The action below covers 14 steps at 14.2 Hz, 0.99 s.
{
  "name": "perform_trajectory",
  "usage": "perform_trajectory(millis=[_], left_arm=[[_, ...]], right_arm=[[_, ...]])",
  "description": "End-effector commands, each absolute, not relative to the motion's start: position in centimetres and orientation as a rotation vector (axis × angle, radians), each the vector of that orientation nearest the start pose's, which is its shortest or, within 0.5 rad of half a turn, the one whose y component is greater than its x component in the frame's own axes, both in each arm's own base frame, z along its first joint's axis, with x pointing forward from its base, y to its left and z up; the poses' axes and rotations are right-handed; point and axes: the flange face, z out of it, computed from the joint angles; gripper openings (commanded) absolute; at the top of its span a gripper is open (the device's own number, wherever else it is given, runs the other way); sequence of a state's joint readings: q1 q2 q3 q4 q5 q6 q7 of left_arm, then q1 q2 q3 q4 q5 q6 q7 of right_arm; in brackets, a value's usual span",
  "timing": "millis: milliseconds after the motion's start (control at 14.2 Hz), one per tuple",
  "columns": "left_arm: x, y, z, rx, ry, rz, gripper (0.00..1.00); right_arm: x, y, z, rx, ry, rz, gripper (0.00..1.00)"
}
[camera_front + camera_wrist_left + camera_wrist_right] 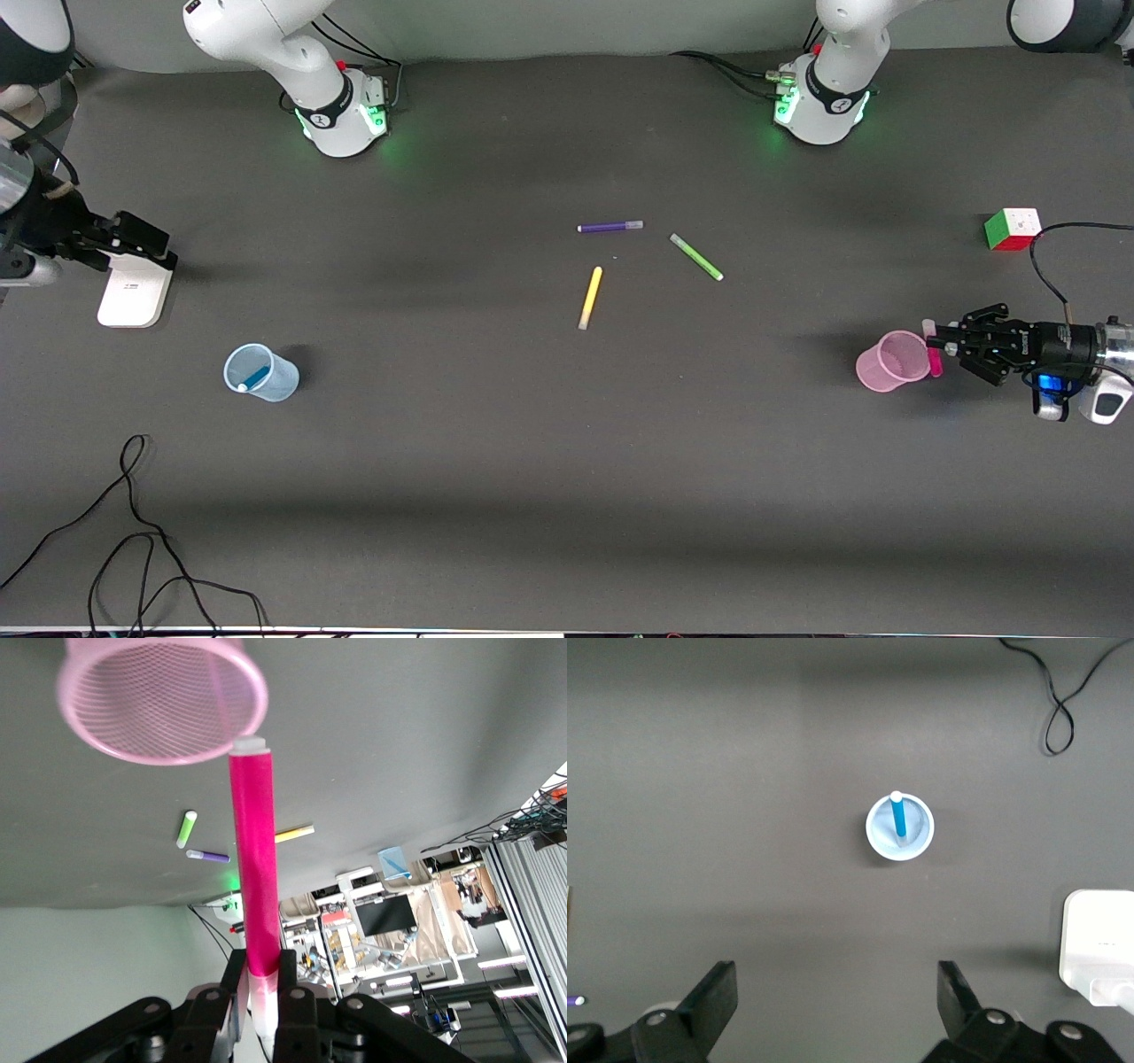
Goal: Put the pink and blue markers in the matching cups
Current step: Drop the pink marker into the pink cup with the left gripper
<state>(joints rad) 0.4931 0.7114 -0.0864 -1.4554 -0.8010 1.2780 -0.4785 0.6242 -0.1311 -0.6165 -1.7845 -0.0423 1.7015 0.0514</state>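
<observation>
Pink marker (252, 859) sits clamped in my left gripper (941, 347), its capped end just beside the rim of the pink cup (891, 361) at the left arm's end of the table. My right gripper (837, 1003) hangs with fingers spread wide, high over the blue cup (262, 372), which holds the blue marker (900, 818). Purple (609, 227), green (696, 257) and yellow (590, 298) pens lie mid-table.

— Arms, listed?
— Two, glossy white shells, each base ringed by a black band with a small white mark and lit green beneath; black cables run from both bases.

— Grippers?
— Left gripper (941, 348): black linkage fingers with visible screws, silver wrist cuff, blue-lit module, looping black cable. Right gripper (836, 999): black angular fingers with round pivot screws.
</observation>
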Motion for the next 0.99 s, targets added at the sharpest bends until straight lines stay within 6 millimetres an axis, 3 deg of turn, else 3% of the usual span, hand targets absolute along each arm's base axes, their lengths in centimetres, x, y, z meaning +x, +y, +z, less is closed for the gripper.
perform_trajectory(millis=[0, 70, 211, 563, 634, 704, 775, 915], left_arm=[[58.7, 17.3, 25.3, 1.74, 0.96, -1.051, 0.0], [58.4, 17.2, 24.8, 1.724, 0.962, -1.06, 0.0], [57.7, 17.5, 24.0, 1.703, 0.973, -1.068, 0.0], [57.2, 17.1, 20.3, 1.664, 0.913, -1.054, 0.0], [57.3, 17.1, 20.3, 1.664, 0.913, -1.053, 0.05], [57.3, 17.1, 20.3, 1.665, 0.916, -1.05, 0.62], [57.5, 17.0, 20.3, 1.673, 0.92, -1.044, 0.99], [58.4, 17.2, 21.8, 1.726, 0.916, -1.01, 1.0]], right_arm=[[54.1, 0.1, 60.1, -3.135, 0.001, -0.047, 1.0], [54.4, 0.6, 61.2, -3.135, -0.008, -0.079, 1.0], [55.7, 2.7, 61.1, -3.13, -0.012, -0.066, 1.0], [55.8, 3.0, 60.2, -3.124, -0.025, -0.037, 1.0], [55.9, 3.0, 60.1, -3.125, -0.023, -0.033, 1.0], [56.1, 2.9, 59.4, -3.134, -0.016, -0.011, 1.0], [56.1, 2.3, 59.1, -3.14, 0.001, 0.018, 1.0], [55.8, 1.8, 58.7, -3.14, 0.008, 0.07, 1.0]])
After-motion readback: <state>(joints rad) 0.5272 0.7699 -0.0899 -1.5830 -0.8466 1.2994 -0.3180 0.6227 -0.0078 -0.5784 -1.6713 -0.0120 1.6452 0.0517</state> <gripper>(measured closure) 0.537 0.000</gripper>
